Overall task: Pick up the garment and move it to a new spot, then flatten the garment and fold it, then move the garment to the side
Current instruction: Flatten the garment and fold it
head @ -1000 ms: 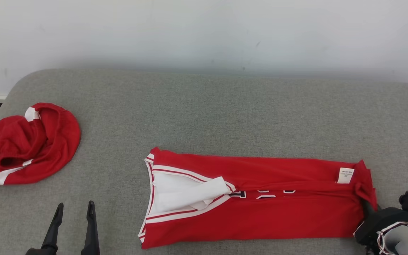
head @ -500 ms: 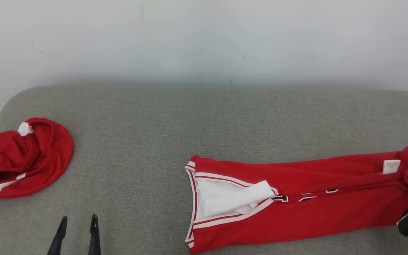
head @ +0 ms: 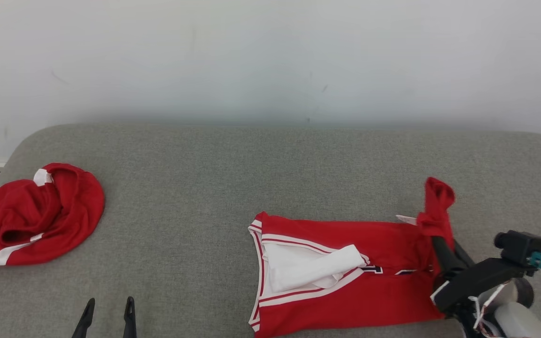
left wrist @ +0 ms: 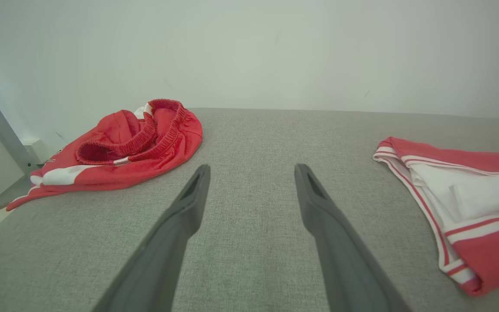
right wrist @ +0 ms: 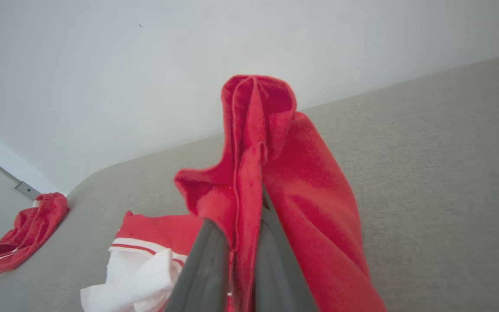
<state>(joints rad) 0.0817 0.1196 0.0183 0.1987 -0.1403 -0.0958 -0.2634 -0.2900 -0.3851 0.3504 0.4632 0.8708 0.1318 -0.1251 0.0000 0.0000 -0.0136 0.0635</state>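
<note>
Right end effector point(head: 441, 244) | clamped on jersey point(head: 369, 300) hem | hem held above cushion point(head: 251, 178)

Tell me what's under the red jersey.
The grey cushion it lies on; anything else beneath the jersey is covered. The right gripper pinches its raised end.

Your right hand point(head: 436, 240), clamped on the hem end point(head: 437, 199) of the garment point(head: 345, 300), has lifted that end and carried it nearer the white neckline point(head: 298, 267). The end lay flat a second ago and now stands upright, and the red length beyond the neckline has shortened.
</note>
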